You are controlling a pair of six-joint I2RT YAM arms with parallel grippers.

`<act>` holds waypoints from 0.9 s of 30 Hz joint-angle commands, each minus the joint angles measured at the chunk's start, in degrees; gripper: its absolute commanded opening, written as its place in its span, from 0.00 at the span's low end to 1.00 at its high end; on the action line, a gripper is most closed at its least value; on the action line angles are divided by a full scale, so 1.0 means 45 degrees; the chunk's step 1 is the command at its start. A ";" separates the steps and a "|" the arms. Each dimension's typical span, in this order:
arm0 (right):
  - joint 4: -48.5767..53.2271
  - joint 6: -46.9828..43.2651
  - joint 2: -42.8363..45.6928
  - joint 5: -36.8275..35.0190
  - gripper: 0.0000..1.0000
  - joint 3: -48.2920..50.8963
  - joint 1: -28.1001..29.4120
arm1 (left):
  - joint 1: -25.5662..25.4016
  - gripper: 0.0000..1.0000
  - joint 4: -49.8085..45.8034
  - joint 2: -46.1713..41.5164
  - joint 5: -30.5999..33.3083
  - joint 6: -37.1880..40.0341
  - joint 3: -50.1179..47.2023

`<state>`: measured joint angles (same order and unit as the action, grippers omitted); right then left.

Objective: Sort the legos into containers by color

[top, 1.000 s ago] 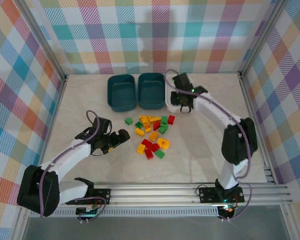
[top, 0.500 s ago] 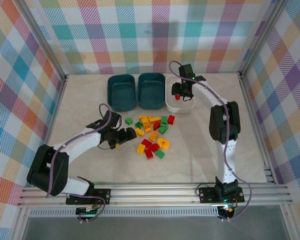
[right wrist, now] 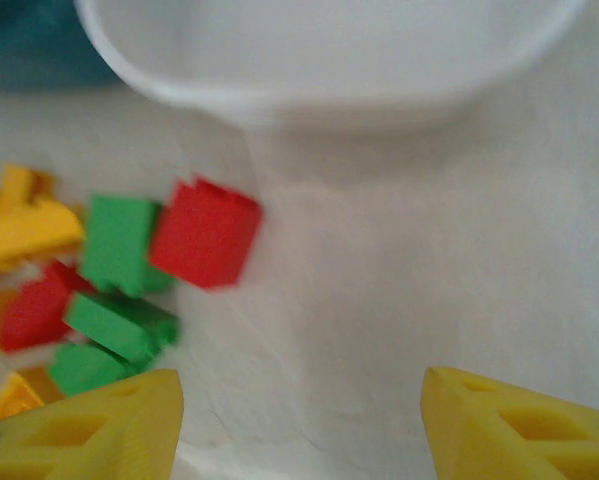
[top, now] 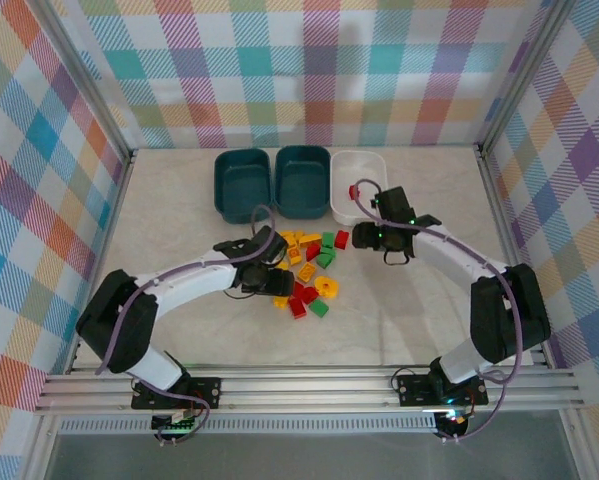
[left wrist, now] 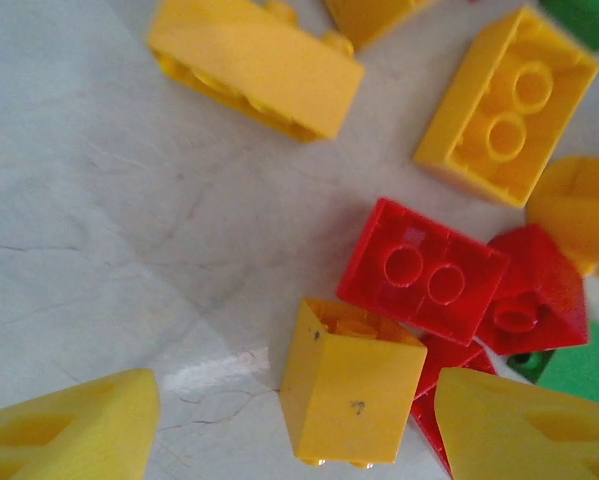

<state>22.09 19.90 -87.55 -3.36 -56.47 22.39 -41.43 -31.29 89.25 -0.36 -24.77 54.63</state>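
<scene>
Three tubs stand in a row at the far side of a pale marbled surface (top: 179,300). From the left they are a dark teal tub (top: 243,186), a second dark teal tub (top: 302,182) close against it, and a white tub (top: 359,172) just beside that. One red brick (top: 354,191) lies in the white tub near its middle.

In front of the tubs, loose legos (top: 307,262) in red, yellow and green lie clustered on the surface. The left tool (left wrist: 297,405) hangs low over the near left edge of the cluster. Its yellow fingers (left wrist: 74,430) stand wide apart on either side of a yellow brick (left wrist: 351,385) and grip nothing. A red two-stud brick (left wrist: 424,270) lies just beyond it.

Right of the cluster, the right tool (right wrist: 301,420) hovers over bare surface in front of the white tub, jaws wide apart and empty. A red cube (right wrist: 205,232) and green bricks (right wrist: 119,245) lie to its left.
</scene>
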 commanded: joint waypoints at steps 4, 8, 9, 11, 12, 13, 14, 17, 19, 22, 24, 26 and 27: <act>-0.1186 0.0513 0.0844 0.0203 0.64 0.0916 -0.0054 | -0.0395 0.67 -0.0332 0.0824 0.0924 0.0557 0.0423; -0.1796 0.0675 0.0959 0.0107 0.64 0.1304 -0.0035 | -0.0398 0.63 -0.0420 0.1100 0.1189 0.0561 0.0528; -0.1844 0.0704 0.0977 0.0093 0.64 0.1337 -0.0035 | -0.0400 0.60 -0.0458 0.1169 0.1218 0.0564 0.0550; -0.2020 0.0743 0.1046 0.0074 0.64 0.1480 -0.0035 | -0.0402 0.59 -0.0528 0.1273 0.1298 0.0481 0.0607; -0.2107 0.0760 0.1085 0.0065 0.64 0.1563 -0.0020 | -0.0403 0.59 -0.0528 0.1282 0.1276 0.0451 0.0583; -0.2219 0.0809 0.1110 0.0064 0.64 0.1661 -0.0014 | -0.0403 0.59 -0.0477 0.1260 0.1198 0.0420 0.0541; -0.2288 0.0830 0.1115 0.0095 0.64 0.1732 -0.0015 | -0.0403 0.59 -0.0433 0.1259 0.1119 0.0423 0.0534; -0.2350 0.0872 0.1076 0.0085 0.64 0.1787 0.0025 | -0.0402 0.59 -0.0492 0.1379 0.1174 0.0397 0.0569; -0.2378 0.0881 0.1111 0.0066 0.64 0.1821 0.0044 | -0.0403 0.60 -0.0469 0.1229 0.1055 0.0374 0.0611; -0.2440 0.0890 0.1230 -0.0078 0.64 0.1910 0.0063 | -0.0406 0.62 -0.0595 0.0656 0.1031 0.0354 0.0743; -0.2494 0.0921 0.1334 -0.0190 0.64 0.2013 0.0080 | -0.0414 0.64 -0.0966 0.0372 0.1211 0.0386 0.1037; -0.2644 0.0977 0.1406 -0.0193 0.64 0.2141 0.0087 | -0.0411 0.68 -0.1202 0.0229 0.1187 0.0422 0.1263; -0.2728 0.1031 0.1427 -0.0229 0.64 0.2204 0.0102 | -0.0422 0.70 -0.1283 0.0205 0.1154 0.0415 0.1348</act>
<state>11.94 23.51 -82.87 -3.66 -47.55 22.50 -43.00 -33.76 92.77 3.73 -22.92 58.04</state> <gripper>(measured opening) 0.641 0.684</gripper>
